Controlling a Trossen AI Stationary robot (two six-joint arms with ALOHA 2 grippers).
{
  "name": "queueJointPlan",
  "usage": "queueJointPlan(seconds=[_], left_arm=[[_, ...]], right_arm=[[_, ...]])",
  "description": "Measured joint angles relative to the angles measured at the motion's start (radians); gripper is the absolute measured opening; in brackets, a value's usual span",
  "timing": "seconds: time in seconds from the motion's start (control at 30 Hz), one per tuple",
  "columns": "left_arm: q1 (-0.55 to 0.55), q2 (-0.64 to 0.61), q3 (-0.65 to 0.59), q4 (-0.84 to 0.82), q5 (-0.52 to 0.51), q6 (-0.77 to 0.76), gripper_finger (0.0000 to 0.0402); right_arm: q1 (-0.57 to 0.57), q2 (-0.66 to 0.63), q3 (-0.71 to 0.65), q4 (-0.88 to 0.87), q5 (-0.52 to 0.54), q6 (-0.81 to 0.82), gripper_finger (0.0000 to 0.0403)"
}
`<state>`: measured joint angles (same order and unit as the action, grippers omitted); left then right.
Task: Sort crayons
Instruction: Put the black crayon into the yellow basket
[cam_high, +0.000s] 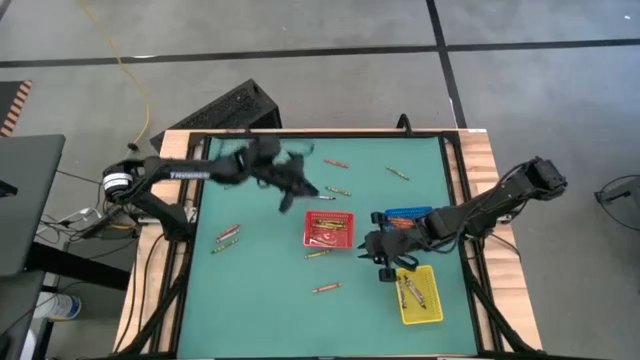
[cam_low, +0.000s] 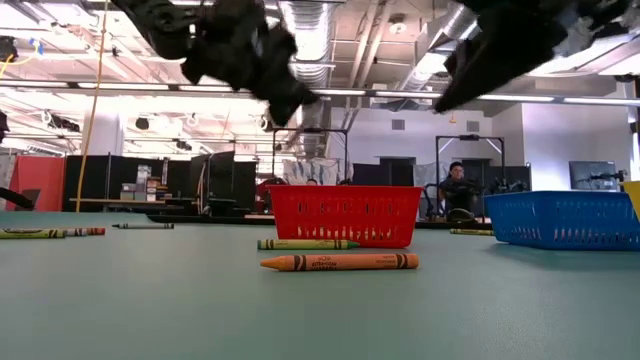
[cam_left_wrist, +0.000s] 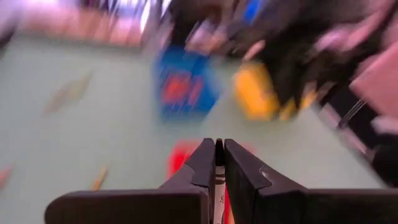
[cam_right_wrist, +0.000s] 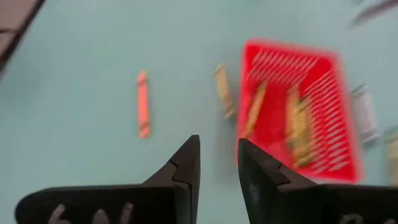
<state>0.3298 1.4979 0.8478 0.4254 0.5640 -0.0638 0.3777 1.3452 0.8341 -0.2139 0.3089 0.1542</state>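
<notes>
Left gripper (cam_left_wrist: 216, 163) carried a crayon (cam_left_wrist: 218, 186) above the red tray (cam_high: 330, 229).
You held it pinched tight; lower over the tray before releasing. Right gripper (cam_right_wrist: 217, 163) waited, jaws narrowly apart, empty.

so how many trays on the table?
3: red tray near the middle, blue tray to its right partly under the right arm, yellow tray nearer the front edge on the right. None seem hidden.
</notes>
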Motion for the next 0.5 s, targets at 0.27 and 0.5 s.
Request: queueJointPlan(seconds=[0.27,0.5], left_arm=[[-0.219,0.008,-0.151,0.752,-0.08,-0.063,0.0011],[-0.288,0.009,-0.184,0.757,-0.151,-0.079,0.0011]], right_arm=[[0.063,-0.003,0.0,0.201,0.17,-0.151,0.0101],[-0.026,0.016,0.0,0.457,0.037,-0.318,0.0101]])
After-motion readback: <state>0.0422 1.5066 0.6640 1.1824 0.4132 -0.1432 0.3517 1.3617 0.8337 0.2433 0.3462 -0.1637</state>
